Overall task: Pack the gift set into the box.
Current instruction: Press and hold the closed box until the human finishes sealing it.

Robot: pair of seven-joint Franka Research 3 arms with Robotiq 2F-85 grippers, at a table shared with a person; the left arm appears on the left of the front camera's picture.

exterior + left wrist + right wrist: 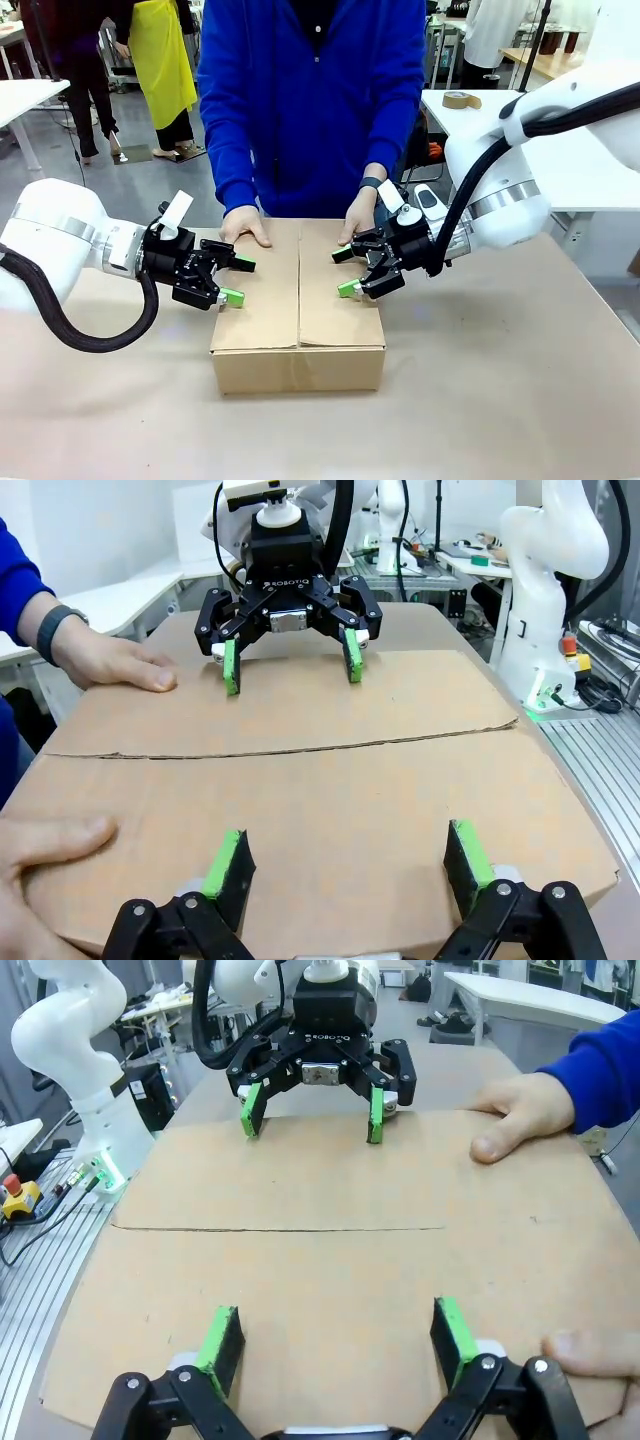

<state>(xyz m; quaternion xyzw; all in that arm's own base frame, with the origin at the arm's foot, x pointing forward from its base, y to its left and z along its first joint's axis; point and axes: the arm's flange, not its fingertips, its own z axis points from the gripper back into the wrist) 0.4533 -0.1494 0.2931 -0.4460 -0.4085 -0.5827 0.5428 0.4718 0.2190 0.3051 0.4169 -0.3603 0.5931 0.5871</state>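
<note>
The box [298, 300] stands in the middle of the table with its top flaps folded shut; a seam runs down the centre of the lid. The gift set is hidden. My left gripper [238, 281] hovers open at the lid's left edge, green pads apart, nothing held. Facing it over the right flap is my right gripper [345, 272], also open and empty. The left wrist view looks across the lid [330, 780] from the left gripper [347, 848] to the right gripper [291, 662]. The right wrist view shows the right gripper [335, 1325] opposite the left gripper [313, 1113].
A person in a blue top [310, 100] stands at the far side, pressing one hand [245, 226] and the other hand [358, 214] on the lid's far edge. A tape roll [461, 99] lies on a white table at the back right. Brown tabletop [500, 400] surrounds the box.
</note>
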